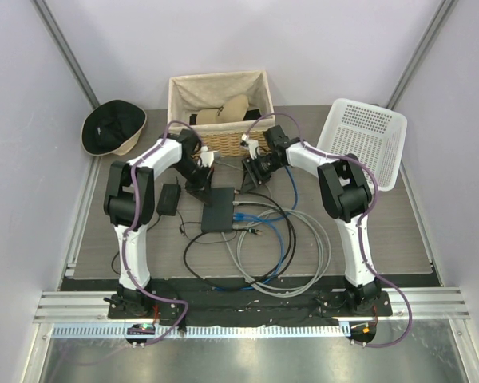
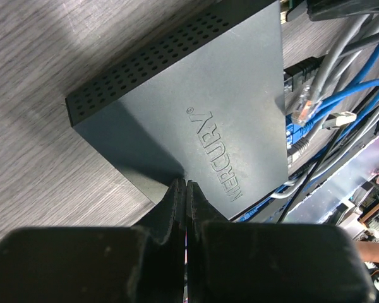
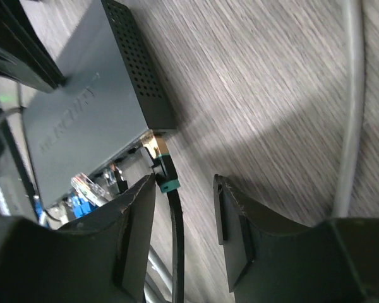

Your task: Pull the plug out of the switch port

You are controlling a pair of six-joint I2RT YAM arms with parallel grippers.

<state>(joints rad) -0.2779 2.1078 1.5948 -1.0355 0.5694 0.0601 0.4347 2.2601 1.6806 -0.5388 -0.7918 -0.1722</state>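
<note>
Your right tool stands part-way open, its jaws either side of the black cable just behind the plug and gripping nothing yet. Your left tool is closed tight with nothing between its fingers, and its tips seem to rest on the far end of the switch. On the wooden worktop, the flat black switch lies between the two arms and looks free to slide, so bear down with the left tool before you pull. The black cable runs straight back between your right jaws; do not grip it, as it would likely only flex. Move forward onto the plug, the teal-booted one seated in the end switch port at the box's corner, beside the grey cable. Close on the boot, probably squeezing its latch, then draw straight out along the cable's line, not upward.
</note>
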